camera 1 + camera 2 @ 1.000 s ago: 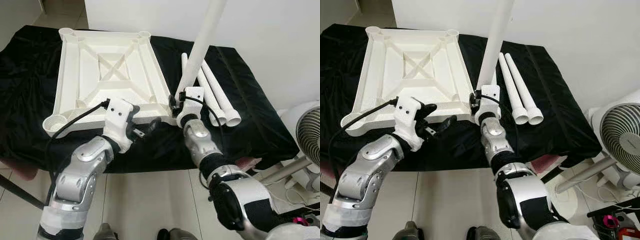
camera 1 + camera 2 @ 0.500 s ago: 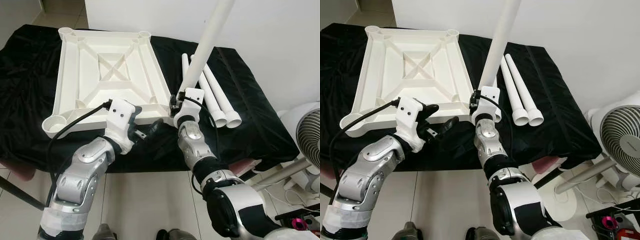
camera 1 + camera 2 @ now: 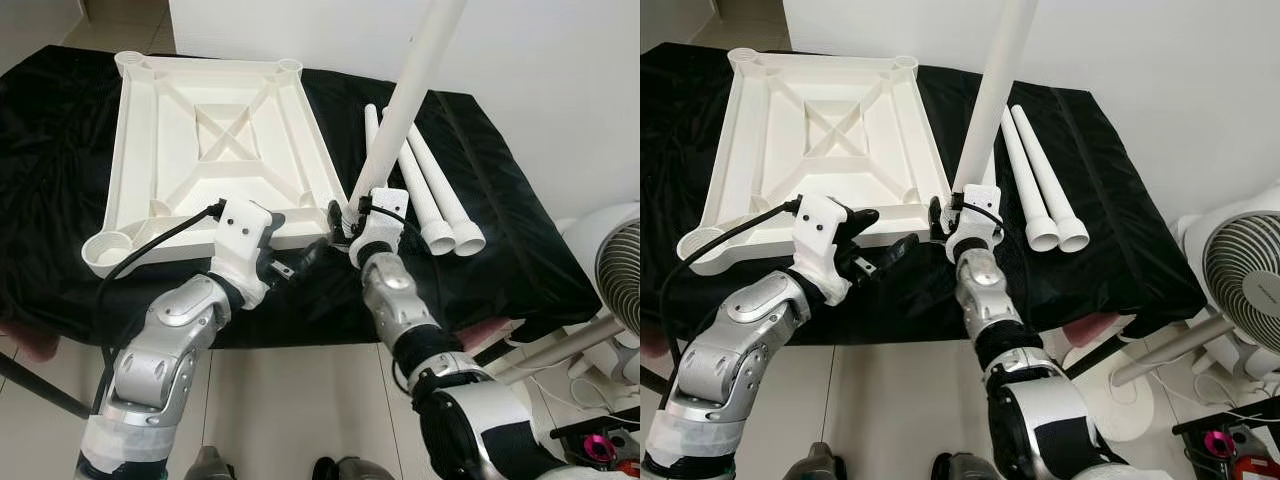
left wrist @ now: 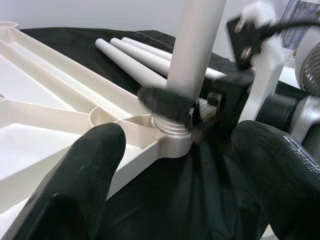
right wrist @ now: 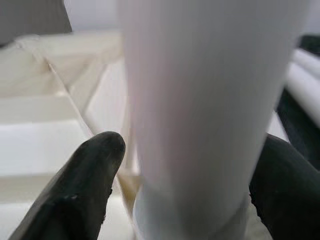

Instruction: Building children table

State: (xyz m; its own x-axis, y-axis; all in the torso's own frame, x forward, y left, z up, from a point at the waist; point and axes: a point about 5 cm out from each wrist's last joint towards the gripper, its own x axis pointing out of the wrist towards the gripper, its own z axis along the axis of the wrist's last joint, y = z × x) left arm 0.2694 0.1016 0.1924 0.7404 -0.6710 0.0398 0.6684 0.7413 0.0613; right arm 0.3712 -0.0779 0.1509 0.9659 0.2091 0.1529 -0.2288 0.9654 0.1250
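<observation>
Left gripper [image 3: 290, 258] spread wide, empty, just in front of the tabletop's [image 3: 215, 140] near corner socket. Right gripper [image 3: 350, 215] open around the leg [image 3: 400, 110] seated in that socket. Leg tilted: risk of cross-threading or jamming. Spare legs [image 3: 435, 195] beyond.

White table top [image 3: 220, 140], white legs [image 3: 435, 195], black cloth [image 3: 500, 240], silver arms, black fingers [image 4: 75, 195]

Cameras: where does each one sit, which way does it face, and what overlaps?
Head eyes: look down on the upturned tabletop; both arms show.
Left wrist: past the open left gripper toward the corner socket.
Right wrist: right gripper around the upright leg.
Shared: that leg, the spare legs.
</observation>
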